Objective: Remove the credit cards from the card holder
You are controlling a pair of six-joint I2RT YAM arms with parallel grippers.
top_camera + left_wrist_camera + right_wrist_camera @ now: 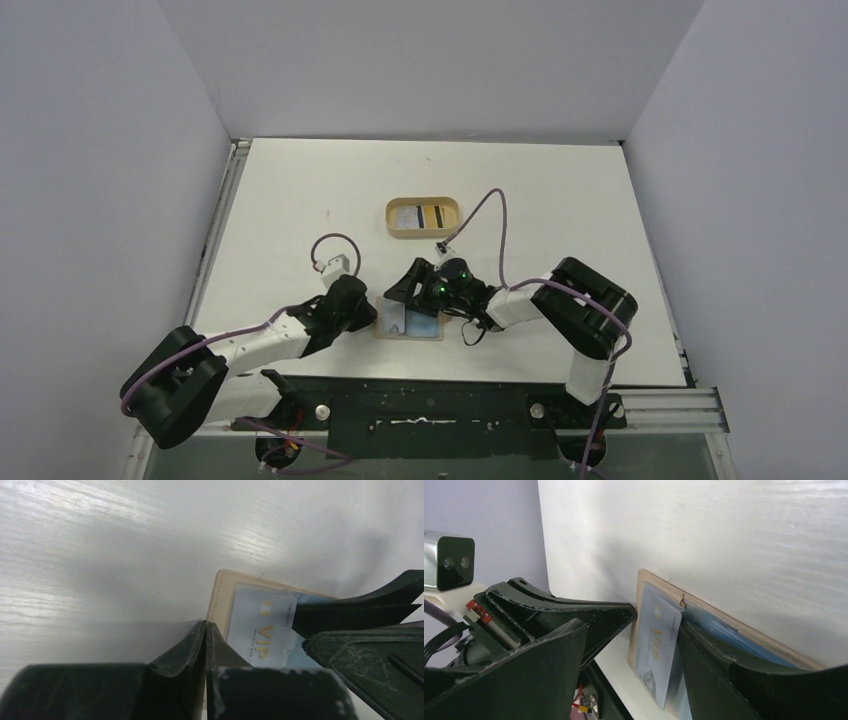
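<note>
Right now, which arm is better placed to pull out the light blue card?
Right arm: its jaws stand open over the light blue card; the left arm has shut jaws at the card holder.

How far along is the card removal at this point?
Possibly done: flat card-like items, one yellowish, lie in the oval tray. In hand: the light blue card lies on the card holder, the open right fingers over it, the shut left fingers at the holder's edge. Left: getting that card clear of the holder.
</note>
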